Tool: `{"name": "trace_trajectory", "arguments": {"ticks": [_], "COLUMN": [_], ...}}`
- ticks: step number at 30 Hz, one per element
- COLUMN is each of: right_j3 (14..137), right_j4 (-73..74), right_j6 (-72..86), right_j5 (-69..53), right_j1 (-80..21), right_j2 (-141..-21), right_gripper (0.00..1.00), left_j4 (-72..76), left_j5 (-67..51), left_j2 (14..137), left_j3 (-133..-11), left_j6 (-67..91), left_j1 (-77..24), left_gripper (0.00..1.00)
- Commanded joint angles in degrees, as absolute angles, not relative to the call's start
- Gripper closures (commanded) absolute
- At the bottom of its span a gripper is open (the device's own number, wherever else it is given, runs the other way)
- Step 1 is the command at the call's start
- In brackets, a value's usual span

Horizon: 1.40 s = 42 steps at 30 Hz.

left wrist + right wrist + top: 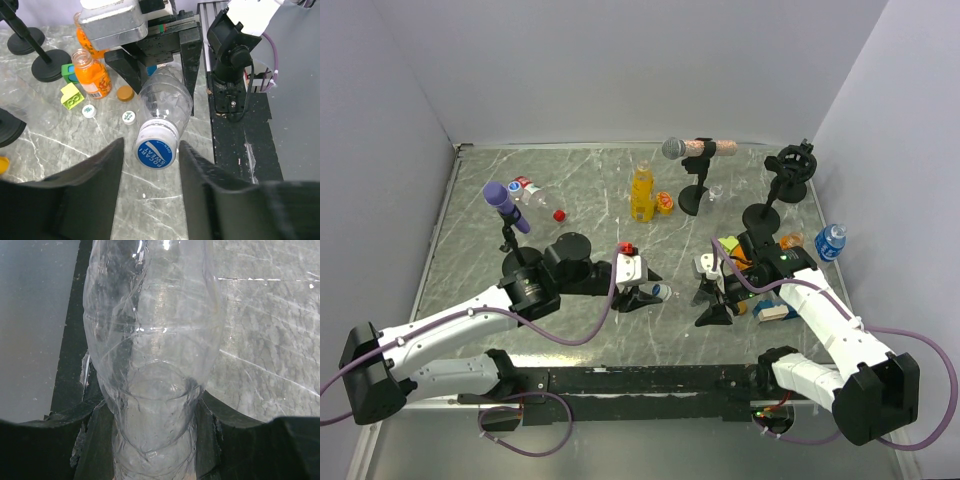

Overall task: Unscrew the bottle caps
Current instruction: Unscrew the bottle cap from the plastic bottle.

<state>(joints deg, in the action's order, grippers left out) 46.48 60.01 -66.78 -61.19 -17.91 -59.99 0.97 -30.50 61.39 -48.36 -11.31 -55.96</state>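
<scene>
Setting: grey marbled table (600, 190), white walls.
Right gripper (152, 420): clamped on a clear plastic bottle (167, 100) held level.
Left gripper (150, 150): jaws part-open, flanking the blue-and-white screw cap (156, 152), apparently not gripping yet.
Progress: small orange juice bottle (92, 75) stands uncapped, loose white caps (128, 116) nearby; this cap not yet off.

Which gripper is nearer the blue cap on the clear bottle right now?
Left. The left gripper has its fingers either side of the blue cap; the right gripper clamps the clear bottle by its body, farther from the cap.
</scene>
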Motion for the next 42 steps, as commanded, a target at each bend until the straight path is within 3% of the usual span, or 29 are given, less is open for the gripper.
{"name": "trace_trajectory", "arguments": {"ticks": [1,6,11,15,20,27,28,30,37,40,42], "right_j3": [47.2,47.2,47.1,47.1,47.2,46.8,46.8,46.8,46.8,46.9,46.9], "right_j4": [59.2,59.1,58.6,58.7,58.9,58.4,58.3,58.3,58.4,58.4,58.5], "right_j6": [-68.6,-68.5,-68.1,-68.1,-68.2,-67.7,-67.6,-67.6,-67.9,-67.9,-67.9], "right_j5": [-64.4,-64.2,-63.8,-63.8,-64.2,-63.6,-63.5,-63.4,-63.3,-63.4,-63.4], "right_j1": [-18.0,-18.0,-18.0,-18.0,-17.9,-18.0,-18.0,-18.0,-18.0,-18.0,-18.0], "right_j2": [-60.0,-60.1,-59.9,-60.2,-60.5,-59.7,-59.7,-60.0,-60.1,-60.1,-60.2], "right_gripper": [0.69,0.69,0.69,0.69,0.69,0.69,0.69,0.69,0.69,0.69,0.69], "left_j4": [1.8,1.8,0.1,-5.7,-12.1,-17.7,-16.9,-16.5,-17.7,-14.3,-11.9], "left_j5": [-32.8,-33.4,-32.3,-27.3,-25.7,-20.8,-21.5,-21.7,-18.5,-19.7,-20.9], "left_j2": [61.7,62.3,63.5,65.7,68.3,73.2,73.7,74.4,71.5,67.3,64.1], "left_j3": [-51.1,-52.1,-54.2,-55.6,-58.8,-63.7,-63.9,-64.6,-65.4,-63.3,-61.1], "left_j6": [-11.6,-7.9,10.3,34.3,52.4,55.4,55.2,54.6,51.1,46.8,41.8], "left_j1": [-56.1,-55.9,-55.8,-55.7,-55.7,-55.7,-55.7,-55.7,-55.5,-55.2,-54.8], "left_gripper": [0.55,0.86,0.99,0.99,0.99,0.99,0.96,0.75,0.24,0.09,0.04]}}
